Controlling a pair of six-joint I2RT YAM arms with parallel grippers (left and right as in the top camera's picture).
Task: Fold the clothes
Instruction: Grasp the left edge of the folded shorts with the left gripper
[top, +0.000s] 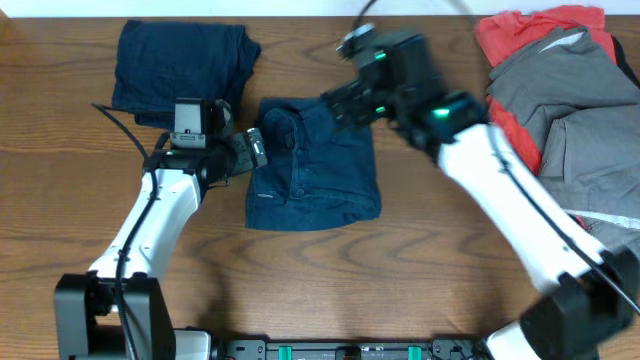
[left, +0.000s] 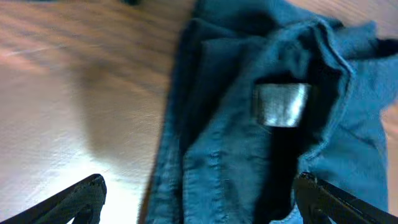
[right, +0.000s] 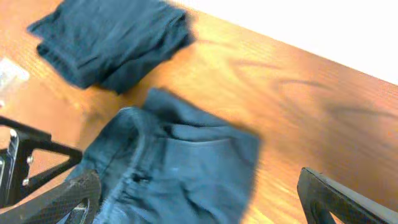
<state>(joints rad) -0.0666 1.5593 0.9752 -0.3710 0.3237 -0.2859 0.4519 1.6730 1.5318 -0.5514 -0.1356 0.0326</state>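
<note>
— While overhead shows us the navy shorts (top: 315, 165) lying mid-way across the table (top: 300, 280), a folded navy garment (top: 180, 65) at far left and a grey-and-red pile (top: 565, 100) at far right, we can't read either jaw there.

— Our wrist views settle it: left gripper (left: 199, 185) spread wide, empty, over the waistband's grey label (left: 281, 104); right gripper (right: 198, 180) equally wide, empty, above the shorts. Only the left wrist shows us that label.
</note>
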